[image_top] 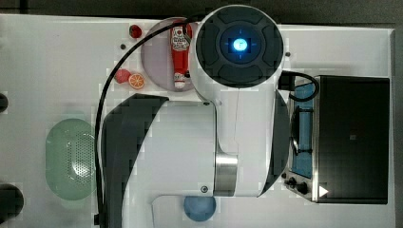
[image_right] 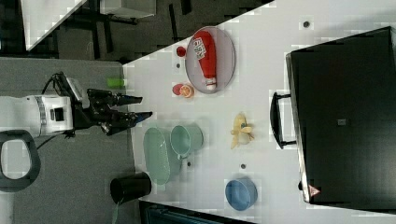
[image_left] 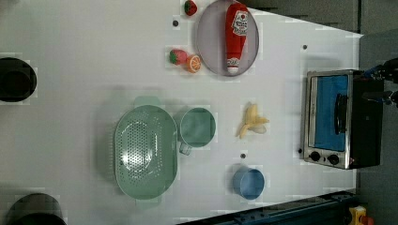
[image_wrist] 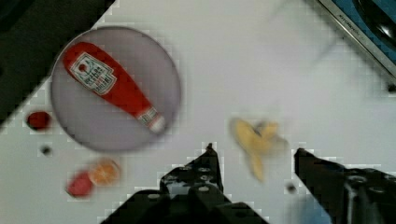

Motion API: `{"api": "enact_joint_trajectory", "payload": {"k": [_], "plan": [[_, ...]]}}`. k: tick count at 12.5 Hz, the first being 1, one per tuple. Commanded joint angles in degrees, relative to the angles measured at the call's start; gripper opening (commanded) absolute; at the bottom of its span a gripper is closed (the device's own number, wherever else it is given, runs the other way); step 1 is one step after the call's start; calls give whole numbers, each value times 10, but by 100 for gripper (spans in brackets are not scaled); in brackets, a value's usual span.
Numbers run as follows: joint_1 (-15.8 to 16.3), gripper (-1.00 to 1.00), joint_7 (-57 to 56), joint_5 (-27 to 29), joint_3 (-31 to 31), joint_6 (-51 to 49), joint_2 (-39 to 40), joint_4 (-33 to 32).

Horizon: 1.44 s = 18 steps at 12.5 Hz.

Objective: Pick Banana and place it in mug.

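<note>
1. The small pale yellow toy banana bunch lies loose on the white desk, in its middle part, between the small round mint-green mug and the silver toaster oven that stands at the desk's edge on the left view's right. Nothing touches it.
2. The black two-fingered claw is released, its jaws apart and empty; in the right view it hangs high over the desk, well apart from the banana bunch.
3. The bunch looks like light moulded plastic or rubber: probably stiff, smooth, a bit slippery, and not fragile. Being so light, it may skid if one finger meets it first.
4. Its curved fingers splay from a common stem, so the outline is uneven. The best hold is likely across the narrow middle of the bunch, where the fingers join, jaws squarely on both sides.
5. The mug stands upright just beside the oval perforated green strainer, mouth open; the bunch looks narrower than that mouth, so it should drop in.
</note>
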Motion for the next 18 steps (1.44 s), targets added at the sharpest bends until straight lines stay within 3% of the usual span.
{"api": "enact_joint_trajectory", "payload": {"k": [1, 3, 6, 12, 15, 18], "plan": [[-16, 54, -45, 7, -28, -102, -221, -155], [-15, 100, -48, 7, -28, -100, -218, -176], [-13, 100, -73, 7, -23, -42, -198, -240], [-12, 100, -241, 7, -12, 227, -91, -366], [-12, 100, -383, 7, -10, 339, -14, -387], [-12, 100, -436, 7, -6, 399, 61, -389]]}}
